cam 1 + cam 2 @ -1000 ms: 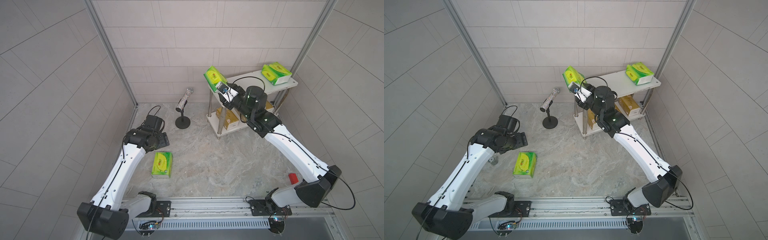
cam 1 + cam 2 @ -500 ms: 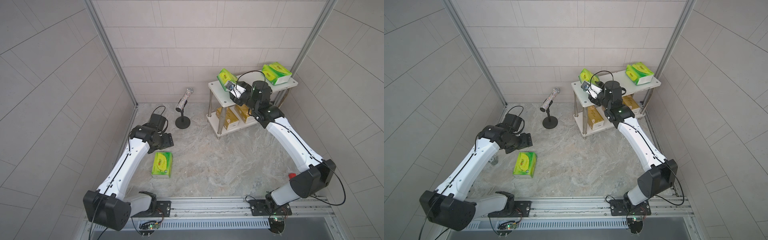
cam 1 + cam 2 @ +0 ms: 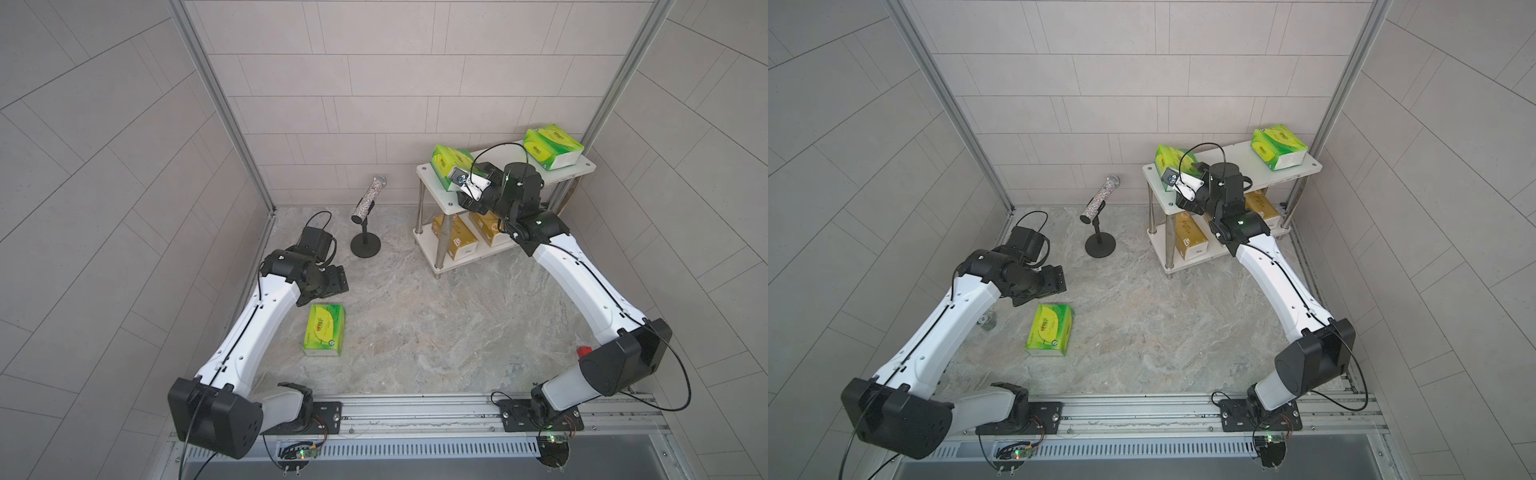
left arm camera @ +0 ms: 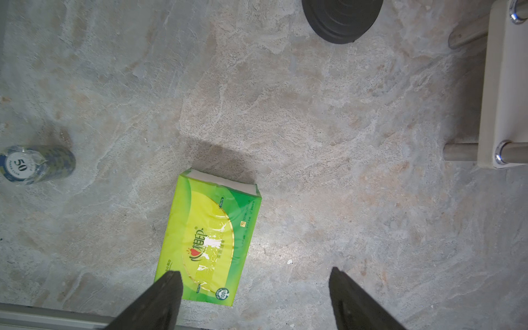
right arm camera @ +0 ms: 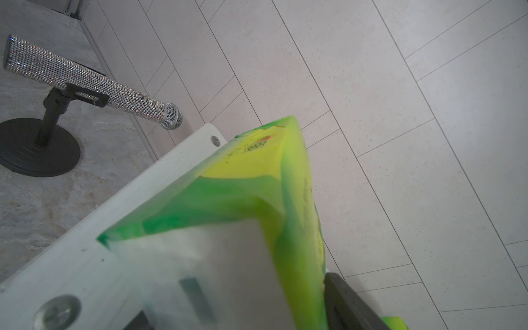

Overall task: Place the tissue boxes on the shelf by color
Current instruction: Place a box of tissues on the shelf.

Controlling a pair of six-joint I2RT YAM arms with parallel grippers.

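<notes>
On the floor beside the left arm lies the floor pack (image 3: 324, 328), green, flat, leaf face up, the only one not yet shelved, so we take it as the next pick. Over it hangs the left claw (image 4: 254, 273), spread wide with nothing in it. In both top views the pack sits just on the base side of the claw, with its long axis roughly base-to-back-wall and slightly skewed. In the left wrist view that axis crosses the line between the fingers, so we'd close on the short width, which is good. The claw is off-centre, though: one fingertip (image 4: 171, 283) overlaps the pack's end and the other is over bare floor. We judge it needs a sideways shift before descending. The right arm is well apart, at the shelf (image 3: 1262, 166). There the right claw (image 3: 459, 183) is around the left-end pack (image 3: 446, 160) on the top board, and we can't tell whether it's pinching or slack. The right-end pack (image 3: 550, 145) is up there too, and the gold packs (image 3: 455, 241) are on the lower board.
</notes>
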